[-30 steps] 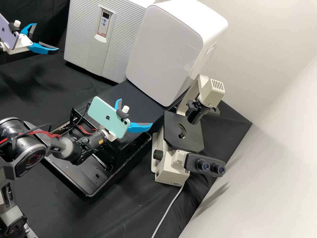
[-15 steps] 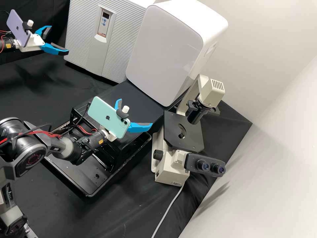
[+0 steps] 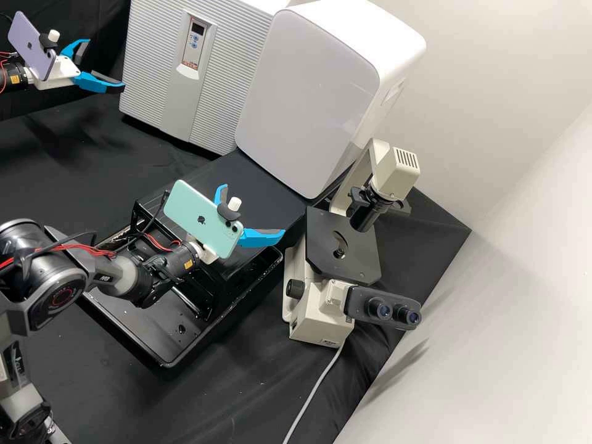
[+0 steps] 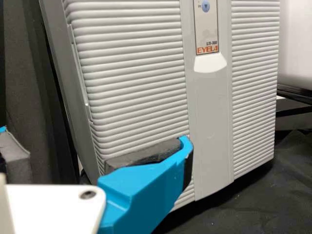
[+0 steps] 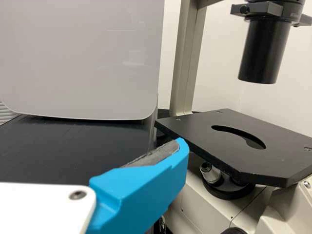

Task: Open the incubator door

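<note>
The high view looks from farther off, forward and down on the worktop (image 3: 246, 394). The left wrist view, behind the left hand (image 3: 106, 66), faces the incubator (image 3: 154, 74) closely. The right one, behind the right hand (image 3: 253, 209), looks low towards the white cabinet (image 3: 308, 98) and the microscope (image 3: 336, 240). The high view shares all three.

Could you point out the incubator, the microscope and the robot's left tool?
Incubator (image 3: 151, 68): high view, on its ribbed front.
Microscope (image 3: 361, 259): high view, on its black stage.
Left tool (image 3: 106, 65): high view, midway between its blue fingertips.
</note>
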